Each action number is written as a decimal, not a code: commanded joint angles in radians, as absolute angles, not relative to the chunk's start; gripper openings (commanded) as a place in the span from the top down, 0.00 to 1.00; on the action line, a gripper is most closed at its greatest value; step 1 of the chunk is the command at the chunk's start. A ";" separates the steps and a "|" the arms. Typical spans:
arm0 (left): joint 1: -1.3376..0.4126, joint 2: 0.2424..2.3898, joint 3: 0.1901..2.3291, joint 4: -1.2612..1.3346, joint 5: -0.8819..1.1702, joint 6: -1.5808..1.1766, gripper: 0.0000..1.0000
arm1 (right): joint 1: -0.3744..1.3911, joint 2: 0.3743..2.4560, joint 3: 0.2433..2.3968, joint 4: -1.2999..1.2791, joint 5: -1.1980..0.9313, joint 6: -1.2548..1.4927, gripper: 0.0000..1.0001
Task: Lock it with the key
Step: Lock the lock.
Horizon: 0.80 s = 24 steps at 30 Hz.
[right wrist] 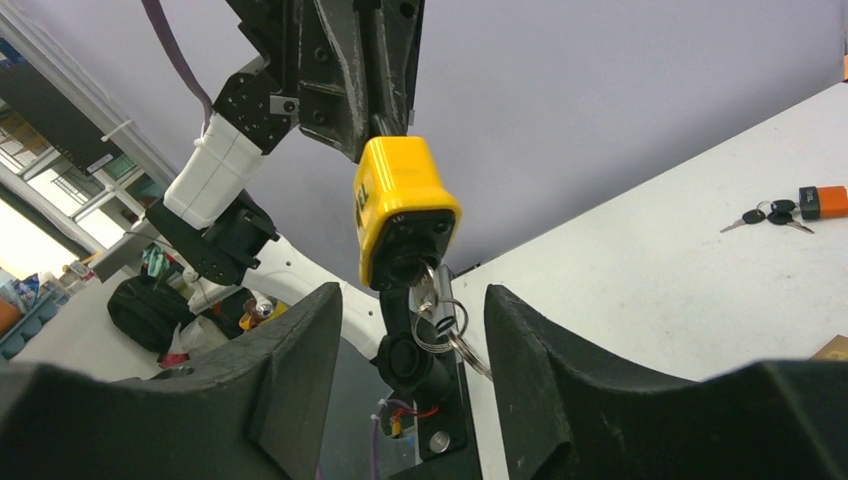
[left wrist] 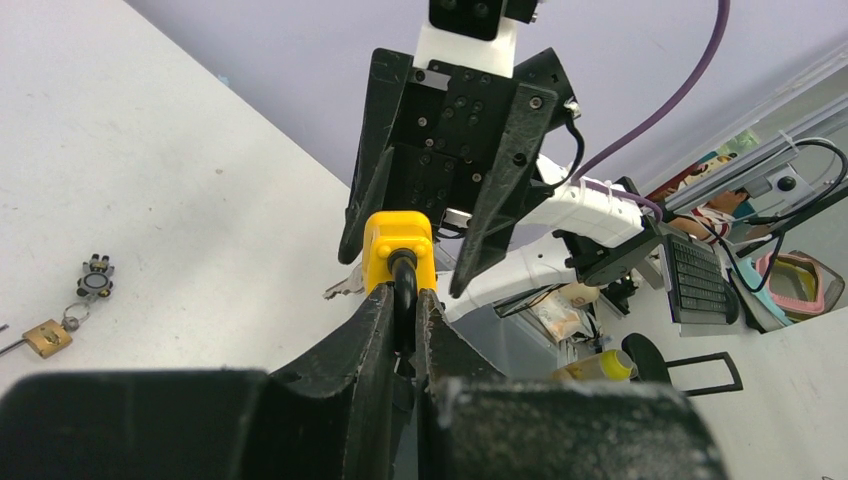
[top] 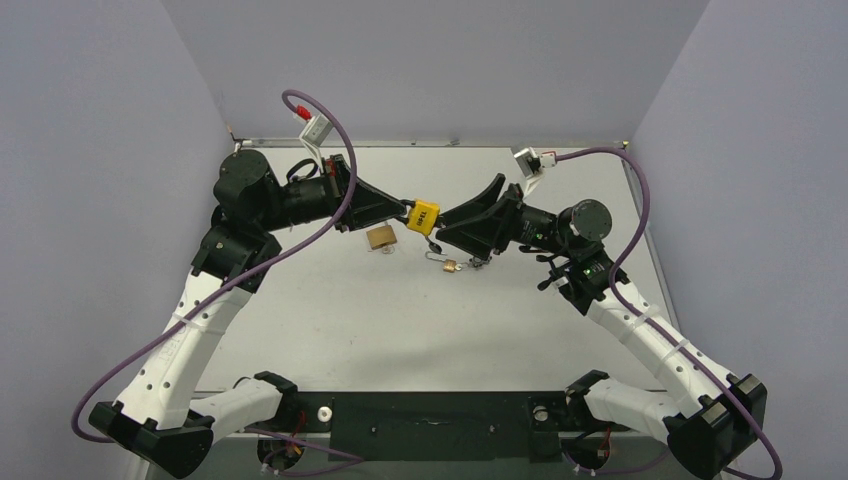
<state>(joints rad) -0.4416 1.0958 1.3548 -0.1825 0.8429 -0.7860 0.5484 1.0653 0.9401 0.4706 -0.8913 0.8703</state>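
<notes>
We are noting: left gripper (left wrist: 403, 300) clamping yellow padlock (top: 423, 216) by shackle, holding it above table (top: 400, 330). Right gripper (right wrist: 412, 300) spread, fingers flanking key (right wrist: 428, 290) sitting in keyhole, not touching. Small brass padlock (top: 451, 265), tan padlock (top: 380, 237) lying below.
</notes>
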 commanded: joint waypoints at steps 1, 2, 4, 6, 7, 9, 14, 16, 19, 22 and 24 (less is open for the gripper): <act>-0.433 1.081 1.393 -0.065 0.866 -0.817 1.00 | 0.544 1.041 0.959 0.468 -0.891 0.819 0.59; -0.433 1.081 1.392 -0.064 0.868 -0.817 1.00 | 0.543 1.043 0.959 0.464 -0.890 0.818 0.61; -0.431 1.082 1.391 -0.064 0.872 -0.819 1.00 | 0.543 1.043 0.963 0.454 -0.883 0.815 0.67; -0.430 1.082 1.389 -0.064 0.874 -0.818 1.00 | 0.544 1.044 0.967 0.444 -0.879 0.811 0.74; -0.428 1.080 1.386 -0.064 0.874 -0.817 1.00 | 0.543 1.043 0.971 0.440 -0.874 0.807 0.81; -0.424 1.077 1.382 -0.068 0.877 -0.812 1.00 | 0.542 1.040 0.978 0.419 -0.867 0.791 0.92; -0.399 1.066 1.374 -0.086 0.874 -0.795 1.00 | 0.532 1.017 0.972 0.330 -0.829 0.736 1.00; -0.385 1.058 1.371 -0.077 0.870 -0.791 1.00 | 0.523 1.004 0.953 0.319 -0.821 0.732 1.00; -0.352 1.050 1.366 -0.053 0.871 -0.799 1.00 | 0.504 0.976 0.925 0.298 -0.811 0.721 1.00; -0.336 1.053 1.365 -0.033 0.877 -0.802 1.00 | 0.488 0.955 0.901 0.239 -0.786 0.702 1.00; -0.330 1.058 1.359 -0.021 0.876 -0.810 1.00 | 0.475 0.942 0.898 0.173 -0.762 0.664 1.00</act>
